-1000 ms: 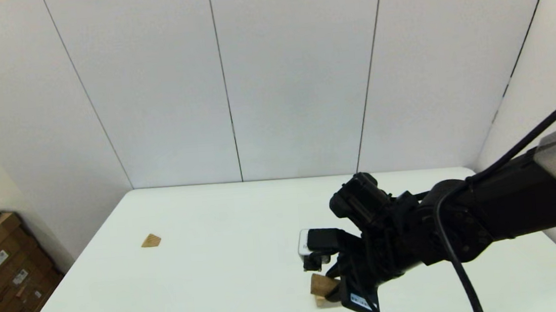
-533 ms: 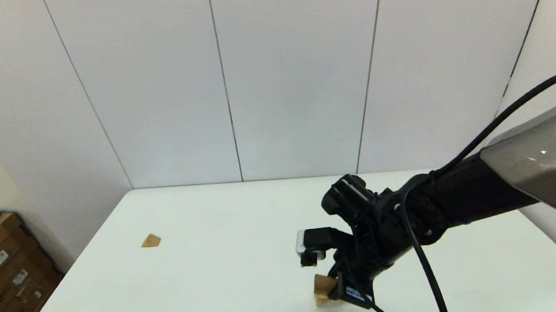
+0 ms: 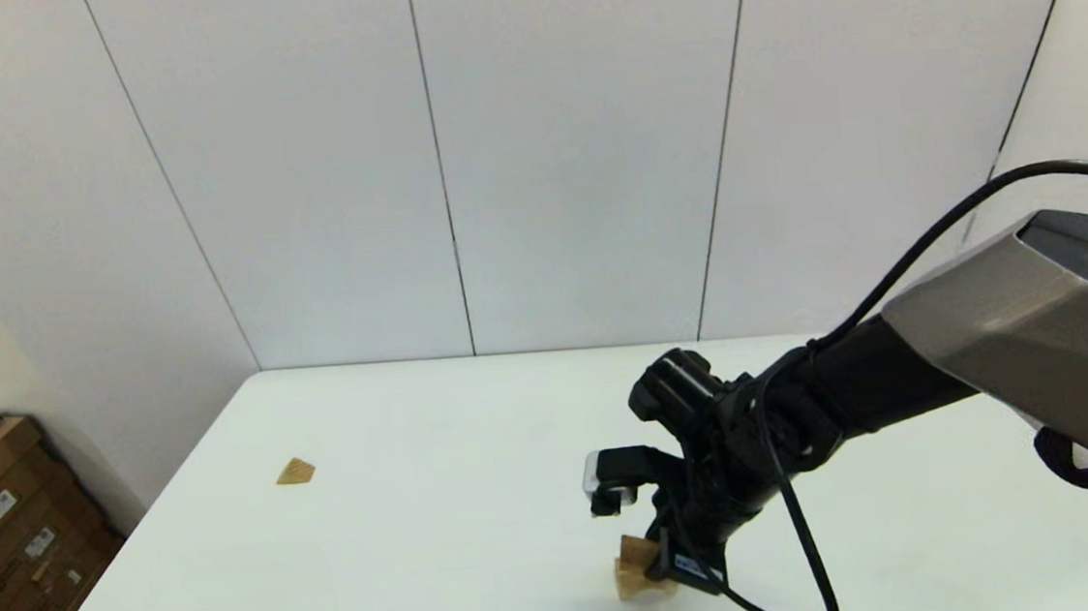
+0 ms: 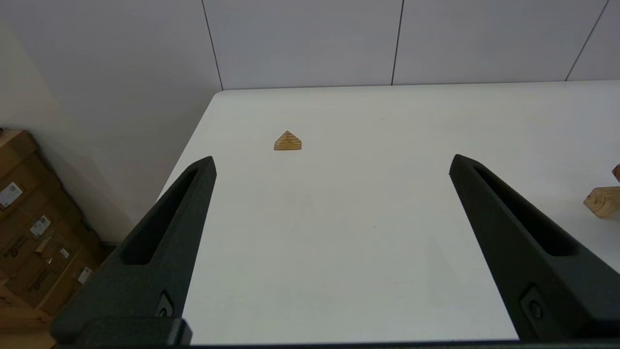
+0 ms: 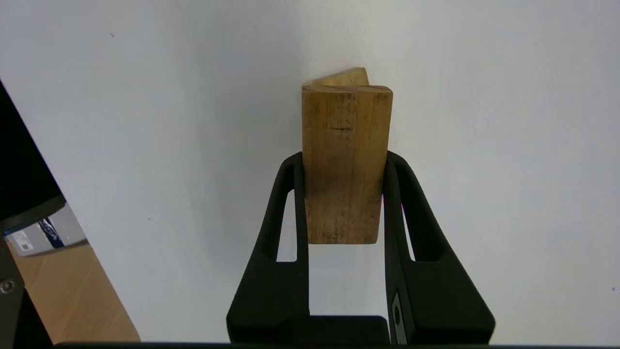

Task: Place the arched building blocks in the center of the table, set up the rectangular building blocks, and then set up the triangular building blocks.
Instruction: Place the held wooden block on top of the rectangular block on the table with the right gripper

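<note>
My right gripper points down at the table, right of centre near the front edge, shut on the rectangular building block. In the right wrist view the fingers clamp the tan block on its two sides, and another block shows beyond its straight far end. The block's lower end is at or just above that other block. The triangular building block lies alone at the far left of the table, also seen as the small prism. My left gripper hangs open, short of that prism. The rectangular building block is in my right gripper.
Stacked cardboard boxes stand on the floor beyond the table's left edge. A white panelled wall closes off the back. Part of the held block shows at the edge of the left wrist view.
The right arm's elbow has risen and its wrist has tipped more steeply downward. The gripped block has sunk slightly and stays over nearly the same spot. The triangular block has not moved.
</note>
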Action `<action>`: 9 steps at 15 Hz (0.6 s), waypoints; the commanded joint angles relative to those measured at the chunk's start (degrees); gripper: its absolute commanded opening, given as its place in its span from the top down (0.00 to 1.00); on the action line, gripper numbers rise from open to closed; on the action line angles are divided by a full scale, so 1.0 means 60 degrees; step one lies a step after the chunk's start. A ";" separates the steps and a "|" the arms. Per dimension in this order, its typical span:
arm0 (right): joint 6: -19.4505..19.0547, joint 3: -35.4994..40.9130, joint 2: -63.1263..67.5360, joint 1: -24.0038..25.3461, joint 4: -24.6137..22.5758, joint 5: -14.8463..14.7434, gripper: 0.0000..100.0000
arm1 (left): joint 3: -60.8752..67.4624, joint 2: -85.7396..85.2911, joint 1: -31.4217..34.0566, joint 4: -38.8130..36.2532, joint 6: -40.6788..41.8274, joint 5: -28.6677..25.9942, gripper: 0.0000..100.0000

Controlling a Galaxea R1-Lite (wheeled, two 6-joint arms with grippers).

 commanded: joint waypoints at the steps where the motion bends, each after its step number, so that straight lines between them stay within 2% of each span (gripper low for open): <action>1: -0.0342 0.0039 0.0074 -0.0025 -0.0033 0.0032 1.00 | 0.0000 0.0000 0.0001 -0.0001 0.0000 0.0002 0.00; 7: -0.1221 -0.0049 0.0088 -0.0215 -0.0062 0.0062 1.00 | 0.0000 0.0015 0.0001 -0.0001 0.0000 0.0002 0.00; 9: -0.1338 -0.0136 0.0220 -0.0215 -0.0062 0.0076 1.00 | 0.0000 0.0015 0.0001 -0.0001 0.0000 0.0002 0.00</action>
